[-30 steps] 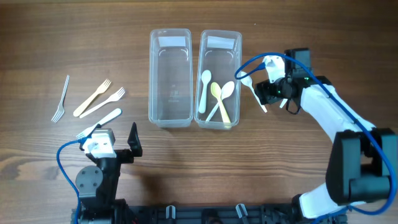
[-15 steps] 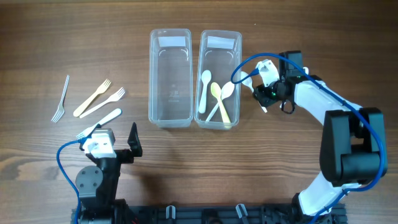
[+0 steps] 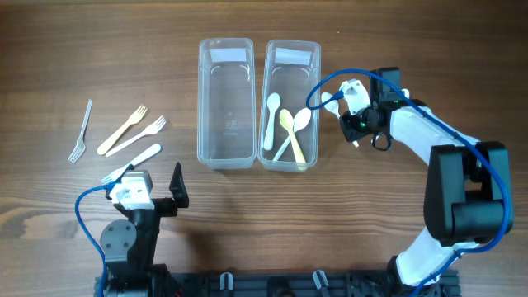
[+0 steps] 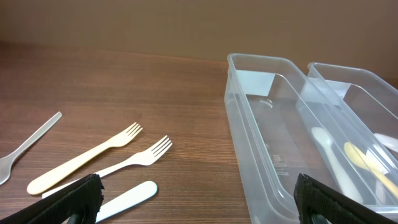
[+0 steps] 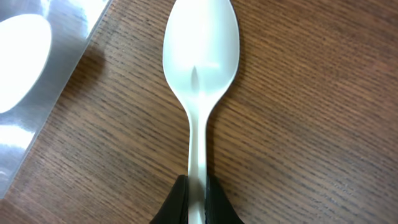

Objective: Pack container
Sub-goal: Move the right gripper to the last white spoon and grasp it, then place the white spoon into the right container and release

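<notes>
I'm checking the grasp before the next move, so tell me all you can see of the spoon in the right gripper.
The white spoon looks like glossy plastic, with an oval bowl and a narrow handle. The right gripper is shut on the handle, its black fingers pinching both sides. The bowl points away from the wrist, over bare wood beside the clear container.

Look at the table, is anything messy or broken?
Nothing is broken or spilled. Three spoons lie criss-crossed in the right container, the left container is empty, and the right hand pinches a white spoon beside the tub.
</notes>
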### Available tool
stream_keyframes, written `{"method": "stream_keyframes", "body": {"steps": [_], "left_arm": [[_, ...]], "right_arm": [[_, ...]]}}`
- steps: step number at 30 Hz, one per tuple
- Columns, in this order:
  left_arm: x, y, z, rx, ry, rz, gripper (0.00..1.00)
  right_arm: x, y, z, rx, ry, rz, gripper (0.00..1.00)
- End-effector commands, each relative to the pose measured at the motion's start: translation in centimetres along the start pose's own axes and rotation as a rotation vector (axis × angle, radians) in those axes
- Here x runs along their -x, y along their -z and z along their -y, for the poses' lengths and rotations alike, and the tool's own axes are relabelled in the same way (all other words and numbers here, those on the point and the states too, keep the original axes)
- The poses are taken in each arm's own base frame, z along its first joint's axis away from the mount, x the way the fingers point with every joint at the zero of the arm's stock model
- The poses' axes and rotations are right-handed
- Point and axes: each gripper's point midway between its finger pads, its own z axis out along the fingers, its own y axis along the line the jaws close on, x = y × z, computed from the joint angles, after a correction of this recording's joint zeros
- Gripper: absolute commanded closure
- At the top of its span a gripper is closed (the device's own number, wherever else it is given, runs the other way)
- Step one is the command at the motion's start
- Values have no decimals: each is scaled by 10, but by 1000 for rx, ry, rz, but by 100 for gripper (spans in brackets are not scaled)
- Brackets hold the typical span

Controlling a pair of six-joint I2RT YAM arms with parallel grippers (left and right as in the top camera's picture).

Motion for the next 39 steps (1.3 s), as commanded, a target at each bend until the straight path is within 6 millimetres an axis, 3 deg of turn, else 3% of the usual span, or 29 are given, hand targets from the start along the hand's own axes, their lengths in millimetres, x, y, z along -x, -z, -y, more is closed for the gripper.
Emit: {"method": "stream_keyframes", "body": {"steps": [1,5,9,12,15,18,23,29,30,32,33,36,39], "left_arm": [[-1,0,2,-13,-3,2,0],[-1,0,2,-14,-3,2,0],[-1,0,2,-14,-3,2,0],[-1,0,2,-14,-3,3,0],[-1,0,2,-13,-3,3,0],[-1,0,2,-14,-3,2,0],[-1,0,2,-14,-3,3,0],[-1,0,2,-14,-3,2,0],[-1,0,2,-13,-3,2,0],[-1,0,2,-14,-3,2,0],[-1,0,2,-14,-3,2,0],[-1,0,2,-14,-3,3,0],[-1,0,2,-14,-3,2,0]], "right_arm": [[-8,5,5,-48,-125,-29,96],[19,47,15,-134,-159,70,96],[55,121,16,-221,-191,273,96],[73,162,-7,-158,-210,404,96],[86,183,-38,-62,-182,478,96],[92,184,-66,10,-196,489,96],[102,156,-113,125,-246,459,96],[102,113,-132,175,-310,382,96],[101,108,-131,173,-313,368,86],[98,101,-130,169,-315,349,57],[97,99,-130,170,-315,345,50],[104,105,-135,196,-290,371,44],[117,129,-135,197,-281,438,45]]}}
